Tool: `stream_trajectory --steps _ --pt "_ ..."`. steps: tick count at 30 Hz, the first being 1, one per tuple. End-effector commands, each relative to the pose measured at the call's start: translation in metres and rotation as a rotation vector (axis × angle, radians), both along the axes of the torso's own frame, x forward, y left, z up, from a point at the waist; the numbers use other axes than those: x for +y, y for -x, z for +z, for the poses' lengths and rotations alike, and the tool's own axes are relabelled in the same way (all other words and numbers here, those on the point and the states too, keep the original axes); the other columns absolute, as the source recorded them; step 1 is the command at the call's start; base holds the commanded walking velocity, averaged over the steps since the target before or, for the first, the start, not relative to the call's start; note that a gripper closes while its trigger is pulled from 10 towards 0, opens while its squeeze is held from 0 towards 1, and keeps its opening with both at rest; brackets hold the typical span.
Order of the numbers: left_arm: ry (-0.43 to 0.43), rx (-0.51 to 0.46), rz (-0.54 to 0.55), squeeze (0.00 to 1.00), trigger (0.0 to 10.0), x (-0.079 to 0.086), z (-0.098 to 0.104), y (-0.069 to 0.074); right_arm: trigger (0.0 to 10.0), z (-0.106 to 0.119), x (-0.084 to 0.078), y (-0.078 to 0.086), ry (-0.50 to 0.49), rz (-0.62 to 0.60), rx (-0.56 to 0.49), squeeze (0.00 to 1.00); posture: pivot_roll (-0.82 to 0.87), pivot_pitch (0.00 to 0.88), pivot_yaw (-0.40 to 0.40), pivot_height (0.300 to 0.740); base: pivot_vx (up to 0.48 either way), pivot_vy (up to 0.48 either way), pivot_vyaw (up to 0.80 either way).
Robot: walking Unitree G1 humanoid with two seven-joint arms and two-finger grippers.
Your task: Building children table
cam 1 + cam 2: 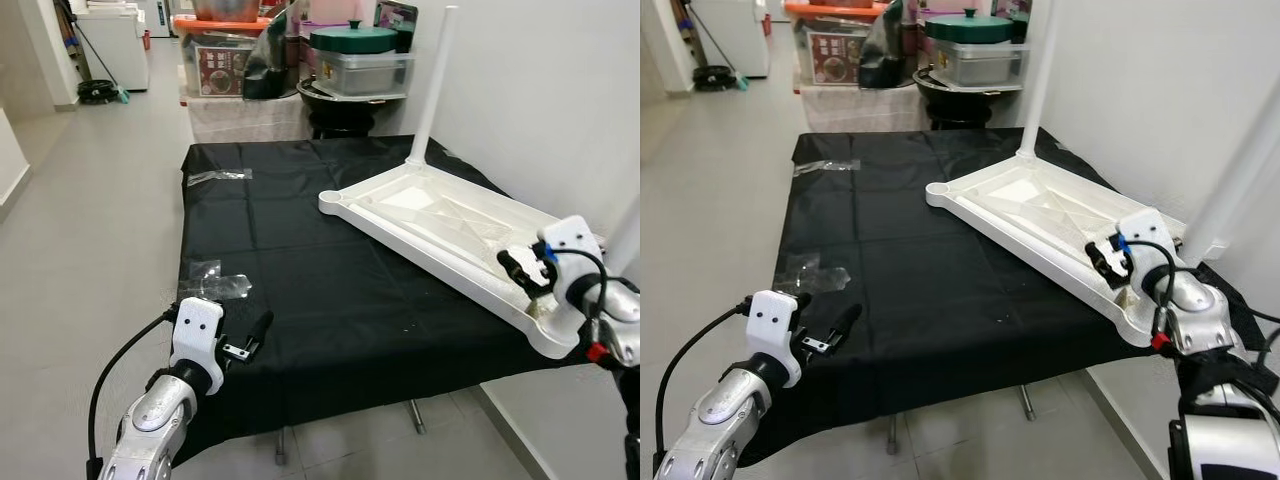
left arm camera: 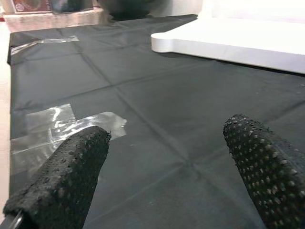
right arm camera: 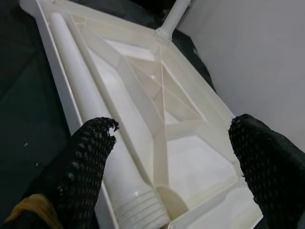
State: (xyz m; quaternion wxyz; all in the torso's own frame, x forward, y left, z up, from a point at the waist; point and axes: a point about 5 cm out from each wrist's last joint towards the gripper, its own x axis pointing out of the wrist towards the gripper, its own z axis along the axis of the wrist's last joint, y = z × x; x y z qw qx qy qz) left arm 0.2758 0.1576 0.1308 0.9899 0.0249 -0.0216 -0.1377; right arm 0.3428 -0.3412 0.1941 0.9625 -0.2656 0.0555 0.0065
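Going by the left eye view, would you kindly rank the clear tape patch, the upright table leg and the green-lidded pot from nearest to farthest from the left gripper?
1. Clear tape patch, on the black cloth just ahead of the left gripper.
2. Upright table leg, at the white tabletop's far corner.
3. Green-lidded pot, beyond the table.

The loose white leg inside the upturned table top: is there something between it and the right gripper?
Nothing visible is in the way. The right gripper hangs open just above the loose white leg, which lies along one inner side of the table top, threaded end nearest the fingers.
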Motion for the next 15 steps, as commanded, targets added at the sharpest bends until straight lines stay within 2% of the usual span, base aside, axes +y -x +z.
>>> stream_trajectory --steps 1,6,8,15 --pt "-0.011 0.024 -0.004 0.00 10.0 0.000 -0.004 0.000 10.0 -0.005 -0.019 0.011 0.011 -0.070 0.033 0.00 0.05 0.000 -0.030 0.740 0.000 0.000 0.00" --pt "-0.011 0.023 -0.006 0.00 10.0 0.000 -0.003 -0.001 10.0 -0.006 -0.028 0.017 0.016 -0.106 0.038 0.00 0.05 0.000 -0.027 0.740 0.000 0.000 0.00" --pt "-0.014 0.024 -0.009 0.00 10.0 0.001 -0.003 -0.002 10.0 -0.004 -0.037 0.023 0.035 -0.138 0.036 0.00 0.05 0.000 -0.022 0.740 0.000 0.000 0.00" --pt "-0.015 0.027 -0.013 0.00 10.0 -0.001 -0.003 -0.003 10.0 0.001 -0.044 0.026 0.067 -0.167 0.020 0.00 0.05 0.000 -0.021 0.740 0.000 0.000 0.00"
